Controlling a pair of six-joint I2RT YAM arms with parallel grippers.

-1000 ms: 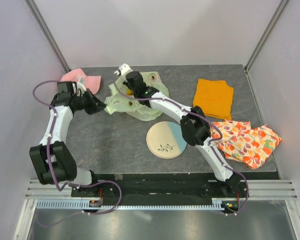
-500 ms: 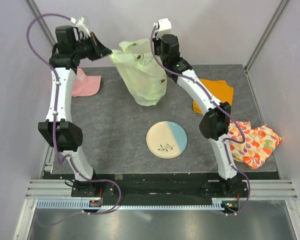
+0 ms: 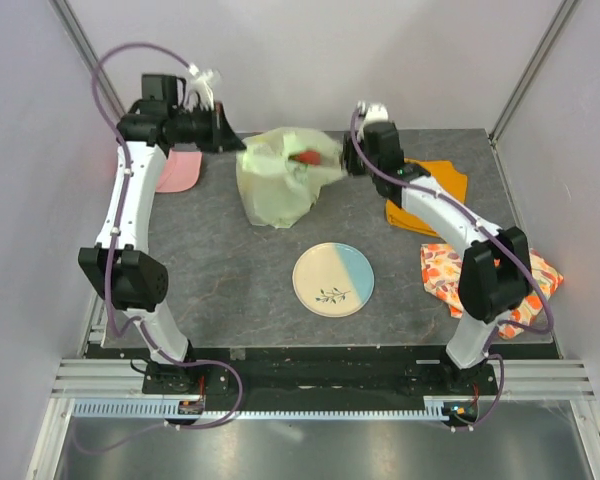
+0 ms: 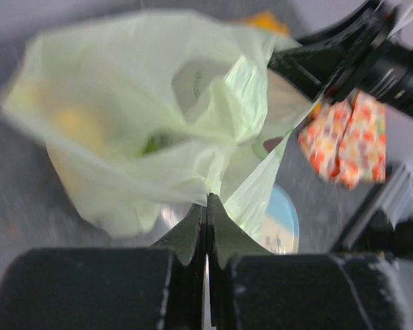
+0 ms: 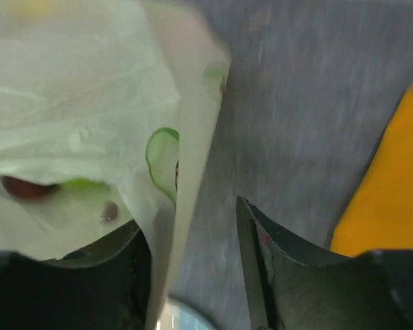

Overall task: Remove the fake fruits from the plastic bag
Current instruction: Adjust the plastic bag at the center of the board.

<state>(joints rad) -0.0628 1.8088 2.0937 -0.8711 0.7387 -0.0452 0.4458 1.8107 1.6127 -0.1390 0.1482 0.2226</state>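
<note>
Lowered from its high hoist of half a second ago, the plastic bag (image 3: 275, 185) now slumps on the table (image 3: 210, 280) beyond the plate (image 3: 333, 279), and the right arm has dropped and swung outward.

The left gripper (image 4: 206, 201) has its fingers pressed together on a fold of the bag's film, holding that edge up above the table, beyond and to the left of the plate. The right gripper (image 5: 191, 216) sits beyond the plate to its right, fingers apart. A strip of the film hangs between them against one finger but is not pinched.

The fake fruits (image 5: 27, 187) show as blurred shapes through the film or a gap in the bag: a dark reddish one and a green one from the right wrist, yellow from the left. None lies on the plate or on the table around it, so the emptying appears not yet done.

Lifting one side while the other goes slack looks meant to tip the load toward the bag's mouth. An orange cloth (image 3: 445, 180) lies beyond the plate to the right.
</note>
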